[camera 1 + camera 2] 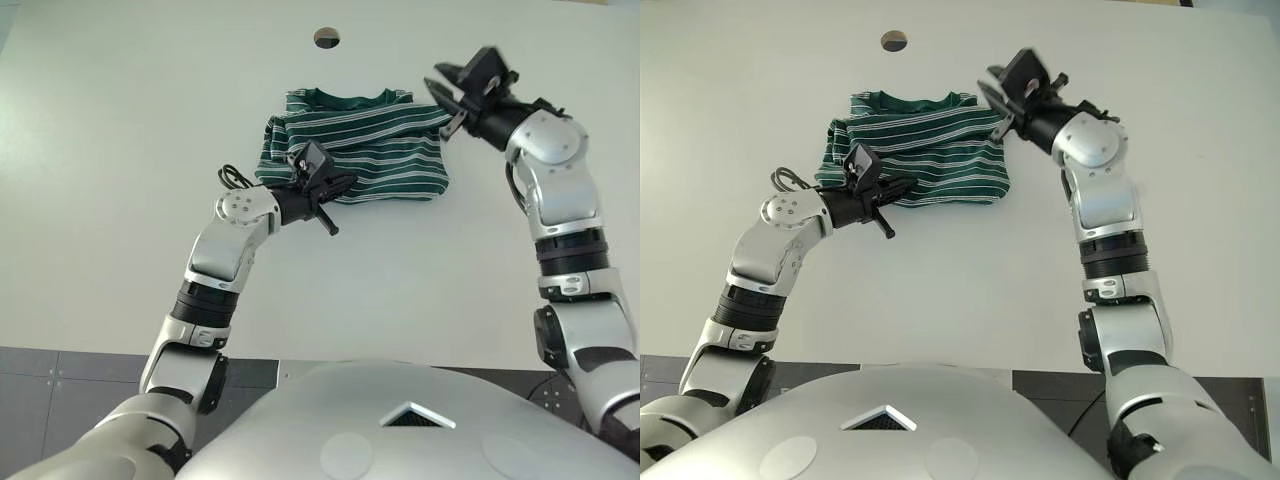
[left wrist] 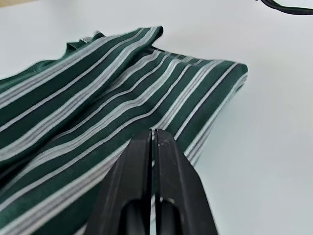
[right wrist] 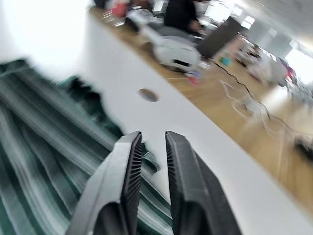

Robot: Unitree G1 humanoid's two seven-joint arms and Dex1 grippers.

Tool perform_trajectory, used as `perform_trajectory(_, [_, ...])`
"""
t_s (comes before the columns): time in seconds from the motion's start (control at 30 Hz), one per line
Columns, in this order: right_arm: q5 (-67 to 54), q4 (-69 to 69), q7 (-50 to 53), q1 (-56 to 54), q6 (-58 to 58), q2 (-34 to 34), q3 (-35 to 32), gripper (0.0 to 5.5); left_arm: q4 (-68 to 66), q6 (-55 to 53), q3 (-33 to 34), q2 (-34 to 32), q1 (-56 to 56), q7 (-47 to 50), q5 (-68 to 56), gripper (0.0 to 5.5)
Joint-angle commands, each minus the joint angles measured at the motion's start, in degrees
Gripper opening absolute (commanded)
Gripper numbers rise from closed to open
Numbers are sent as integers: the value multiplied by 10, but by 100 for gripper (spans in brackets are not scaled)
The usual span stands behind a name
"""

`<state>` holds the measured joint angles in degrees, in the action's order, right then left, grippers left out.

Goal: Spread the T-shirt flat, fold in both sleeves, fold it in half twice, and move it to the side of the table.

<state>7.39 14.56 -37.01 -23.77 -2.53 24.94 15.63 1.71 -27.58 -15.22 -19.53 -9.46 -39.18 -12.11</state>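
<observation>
The left pincer (image 2: 152,132), its fingers pressed together with no cloth visibly between them, hovers over the near edge of the green, white-striped T-shirt (image 1: 380,150). The shirt lies partly folded on the far middle of the white surface (image 1: 120,120), its collar pointing towards a round hole (image 1: 326,38). The right pincer (image 3: 153,136), narrowly parted and holding nothing, is at the shirt's far right corner.

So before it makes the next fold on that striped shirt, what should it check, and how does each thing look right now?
1. T-shirt lies on the table: ok.
2. Both sleeves folded in: cannot tell, its left side is bunched.
3. Left gripper at the middle of the near edge, shut; pinching cloth: cannot tell.
4. Right gripper at the far right corner gripping cloth: not ok, it is open.
5. Bare table beside the T-shirt: ok.
</observation>
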Motion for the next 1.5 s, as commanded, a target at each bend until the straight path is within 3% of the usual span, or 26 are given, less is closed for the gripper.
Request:
perform_trajectory(0.03, [66, 31, -4, 4, -44, 29, 43, 22, 0, -16, -4, -8, -2, 0, 9, 10])
perform_trajectory(0.37, [205, 126, 44, -27, -85, 46, 103, 15, -36, -54, -24, -1, -24, 3, 23, 10])
perform_trajectory(0.67, [215, -181, -143, 128, -40, 144, 160, 15, 0, -86, 6, -16, -15, -3, 2, 10])
perform_trajectory(1.07, [202, -377, -200, 240, 45, 112, 225, 15, 112, -115, 83, -36, 21, 11, -55, 10])
perform_trajectory(1.17, [178, -410, -191, 245, 75, 91, 212, 15, 112, -113, 85, -35, 24, 15, -59, 10])
perform_trajectory(1.37, [82, -493, -168, 161, 188, 31, 89, 15, 118, -107, 92, -46, 38, 16, -61, 10])
perform_trajectory(1.5, [65, -497, -165, 140, 217, 23, 96, 15, 114, -101, 81, -57, 50, 16, -51, 10])
